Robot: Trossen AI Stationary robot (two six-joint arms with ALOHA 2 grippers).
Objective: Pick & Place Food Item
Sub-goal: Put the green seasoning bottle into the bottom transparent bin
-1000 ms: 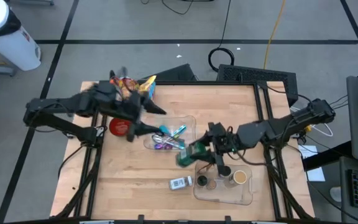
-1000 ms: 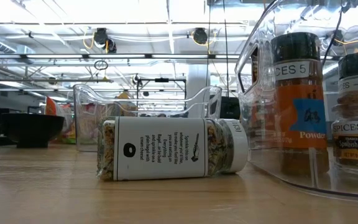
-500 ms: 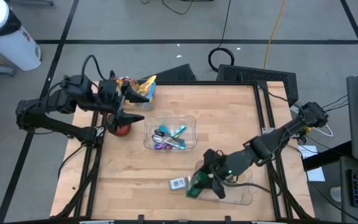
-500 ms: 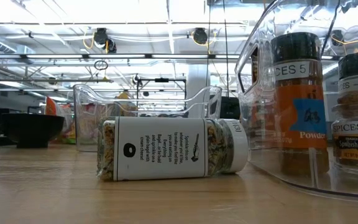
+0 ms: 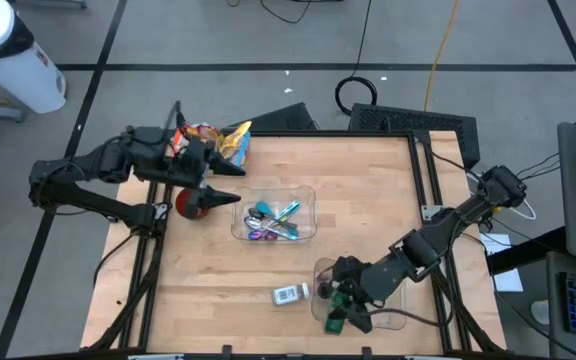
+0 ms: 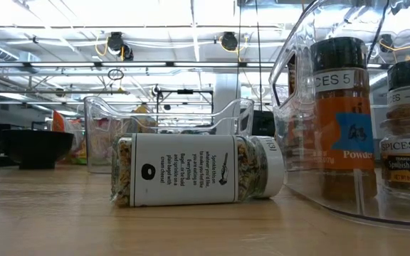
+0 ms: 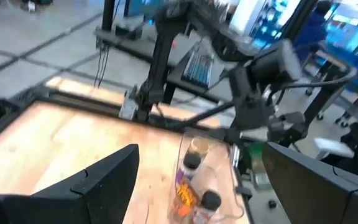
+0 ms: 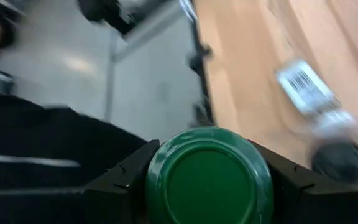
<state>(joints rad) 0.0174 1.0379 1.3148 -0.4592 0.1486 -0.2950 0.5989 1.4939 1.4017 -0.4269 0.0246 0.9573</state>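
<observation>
The right gripper (image 5: 336,318) is clamping a green-lidded jar (image 8: 209,176), carrying it over the clear plastic spice tray (image 5: 388,322) at the table's five o'clock. This looks like the placing step: the next move probably calls for lowering the jar upright into a free spot between the jars already standing there, without knocking them. The lid is round, smooth and glossy. At about six o'clock, just beside the tray, a clear seasoning jar (image 6: 198,169) with a white label is lying on its side on the pale wooden table (image 5: 368,180). The left gripper (image 5: 218,183) is hanging wide open and empty at ten o'clock, near a clear bin (image 5: 303,195) of colourful packets.
</observation>
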